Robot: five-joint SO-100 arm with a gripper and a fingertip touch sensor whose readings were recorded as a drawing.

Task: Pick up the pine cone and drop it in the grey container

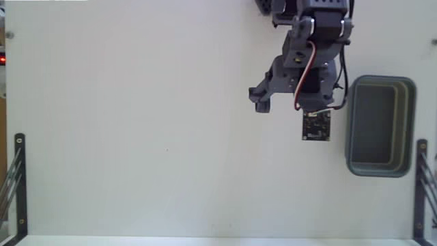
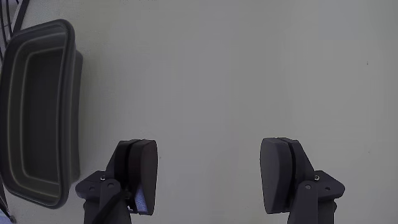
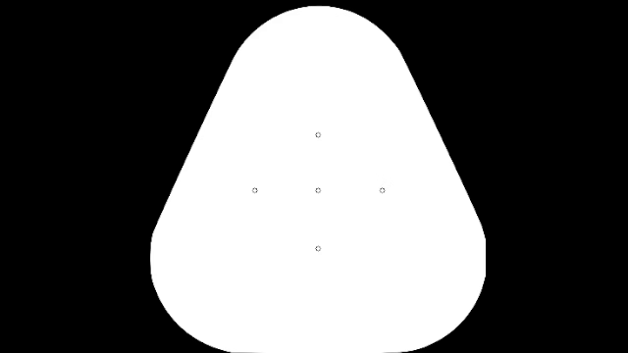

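The pine cone shows in neither view. The grey container (image 1: 379, 80) lies at the right of the fixed view, and nothing shows in the visible part of its dark inside. The arm (image 1: 311, 68) reaches down from the top edge, just left of the container. In the wrist view my gripper (image 2: 208, 158) is open, its two dark fingers (image 2: 140, 168) wide apart over bare white table with nothing between them. The container (image 2: 37, 28) fills the left edge of that view, apart from the fingers.
The white table (image 1: 136, 123) spreads wide to the left of the arm. Black metal brackets stand at the lower left edge (image 1: 17, 184) and the lower right edge (image 1: 422, 184) of the fixed view.
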